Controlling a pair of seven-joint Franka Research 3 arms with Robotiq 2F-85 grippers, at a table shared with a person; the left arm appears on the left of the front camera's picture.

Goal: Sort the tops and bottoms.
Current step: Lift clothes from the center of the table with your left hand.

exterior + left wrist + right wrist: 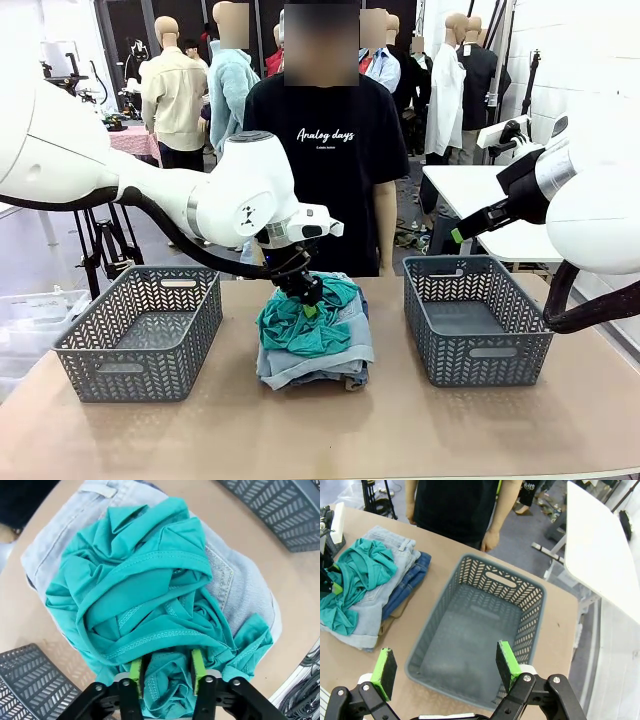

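Observation:
A pile of clothes lies mid-table between two baskets. On top is the crumpled teal-green shirt point(300, 325) point(145, 580) point(355, 570), one of the tops. Under it lie the bottoms: pale light-blue denim shorts point(325, 362) point(240, 590) point(390, 545) and a darker blue pair point(412, 577). A tan edge point(387, 625) peeks out at the pile's base. My left gripper point(305, 295) point(166, 672) is down on the pile, its green pads pinching a fold of the teal shirt. My right gripper point(442, 667) hovers open above the right basket point(470, 262) point(540, 595), holding nothing.
The left grey basket point(150, 275) point(25, 680) stands at the pile's other side; both baskets hold nothing. A person in a black T-shirt point(325, 150) stands at the far edge, hands down. A white table point(480, 190) sits behind on the right.

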